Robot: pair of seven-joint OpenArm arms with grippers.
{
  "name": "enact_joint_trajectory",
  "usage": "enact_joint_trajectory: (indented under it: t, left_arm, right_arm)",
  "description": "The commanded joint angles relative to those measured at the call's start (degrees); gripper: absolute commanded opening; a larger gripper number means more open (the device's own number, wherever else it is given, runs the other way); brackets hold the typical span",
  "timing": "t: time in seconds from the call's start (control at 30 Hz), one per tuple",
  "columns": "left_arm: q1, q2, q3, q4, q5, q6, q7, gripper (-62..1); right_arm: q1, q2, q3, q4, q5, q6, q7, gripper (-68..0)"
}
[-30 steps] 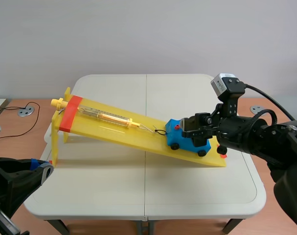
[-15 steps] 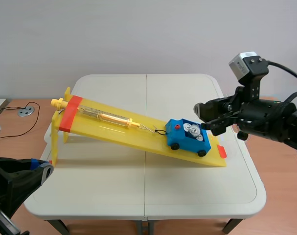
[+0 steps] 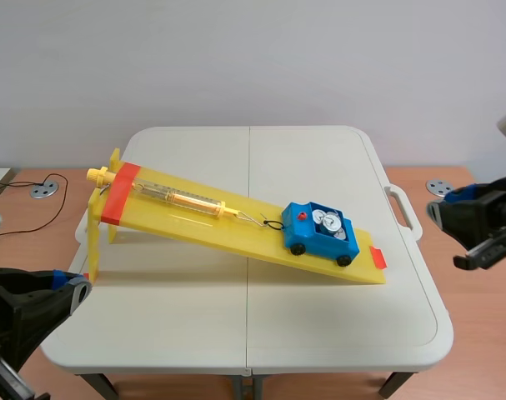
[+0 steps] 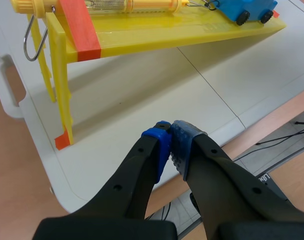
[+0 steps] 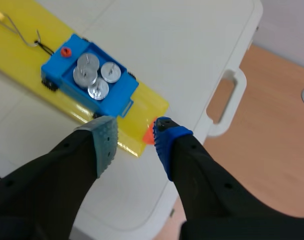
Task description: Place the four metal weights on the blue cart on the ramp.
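The blue cart point(image 3: 319, 235) sits low on the yellow ramp point(image 3: 227, 223), hooked to a spring scale point(image 3: 186, 199). Several metal weights point(image 3: 328, 223) stand in its tray. In the right wrist view the weights point(image 5: 97, 76) fill the cart point(image 5: 114, 97), which lies ahead of my right gripper point(image 5: 134, 136); that gripper is open and holds nothing. In the scene view the right gripper point(image 3: 447, 237) hovers past the table's right edge. My left gripper point(image 4: 171, 145) is shut on nothing, held well above the table near its left edge, well away from the ramp point(image 4: 157, 37).
The ramp's raised end stands on yellow legs point(image 4: 59, 85) at the table's left, with a metal hook point(image 4: 27, 37) hanging there. A carry handle point(image 5: 227, 102) sticks out of the table's right edge. Cables lie on the floor beyond the left side.
My right gripper has pulled back from over the cart to beyond the table's right edge, leaving the weights in the cart. The left arm has not moved.
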Motion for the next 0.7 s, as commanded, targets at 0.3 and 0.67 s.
enact_joint_trajectory:
  t: [0.3, 0.67]
  left_arm:
    - [-7.5, 10.2, 0.5, 10.8, 1.9, -5.4, 0.2, -58.4]
    - [-15.9, 18.3, 8.2, 10.0, 17.7, -0.4, 0.2, -58.4]
  right_arm:
    - [-18.4, 3.1, 9.4, 10.2, 7.6, 2.4, 4.3, -65.6]
    - [-36.7, 3.0, 16.1, 10.3, 8.0, 2.4, 2.0, -65.6]
